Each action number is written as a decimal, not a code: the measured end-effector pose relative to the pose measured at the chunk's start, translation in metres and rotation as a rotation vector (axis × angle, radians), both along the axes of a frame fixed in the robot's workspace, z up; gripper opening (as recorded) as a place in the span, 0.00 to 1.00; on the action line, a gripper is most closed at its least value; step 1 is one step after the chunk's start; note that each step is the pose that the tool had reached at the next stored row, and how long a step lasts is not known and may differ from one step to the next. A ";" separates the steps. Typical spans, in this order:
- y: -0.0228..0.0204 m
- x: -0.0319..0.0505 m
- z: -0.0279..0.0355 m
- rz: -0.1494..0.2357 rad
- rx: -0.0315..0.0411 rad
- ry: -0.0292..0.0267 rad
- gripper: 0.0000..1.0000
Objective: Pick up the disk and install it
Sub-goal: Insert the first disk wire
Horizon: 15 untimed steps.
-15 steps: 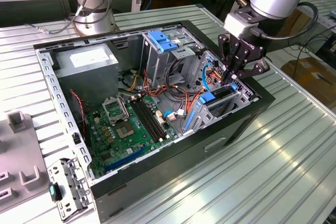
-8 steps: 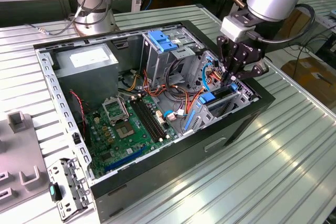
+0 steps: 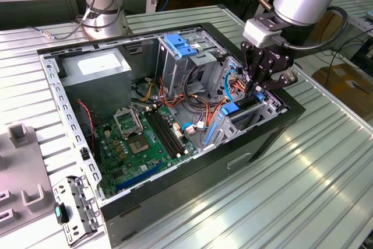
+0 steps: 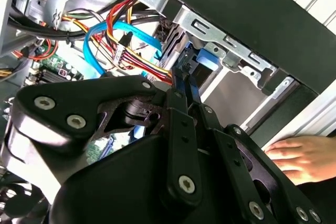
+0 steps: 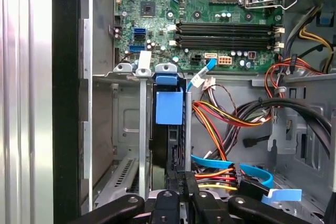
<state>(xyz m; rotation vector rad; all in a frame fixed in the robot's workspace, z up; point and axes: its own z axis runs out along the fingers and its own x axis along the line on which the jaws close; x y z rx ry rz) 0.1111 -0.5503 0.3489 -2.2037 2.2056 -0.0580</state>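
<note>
Because the disk [image 5: 169,129] stands on edge, partly sunk in the drive bay [image 5: 140,145] directly beneath the gripper [image 5: 182,184], any tilt could jam its blue rails against the bay walls, and the coloured cables [image 5: 220,119] just beside could snag. Fingers appear clenched on the disk's upper edge; the wrist points steeply downward over the computer case [image 3: 291,106]. A person's hand [image 4: 307,157] rests nearby.
</note>
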 end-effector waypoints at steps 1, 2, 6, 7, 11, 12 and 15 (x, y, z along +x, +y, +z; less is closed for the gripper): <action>-0.0002 0.0002 -0.0002 -0.006 0.0003 0.0003 0.16; -0.0008 0.0008 -0.0003 -0.008 0.0003 0.0010 0.16; -0.0026 0.0008 -0.0009 -0.009 0.0002 0.0014 0.16; -0.0026 0.0009 -0.0011 -0.009 0.0002 0.0014 0.16; -0.0027 0.0008 -0.0029 -0.009 0.0002 0.0021 0.16; -0.0027 0.0009 -0.0034 -0.009 0.0000 0.0023 0.16; -0.0027 0.0009 -0.0057 -0.009 0.0001 0.0034 0.16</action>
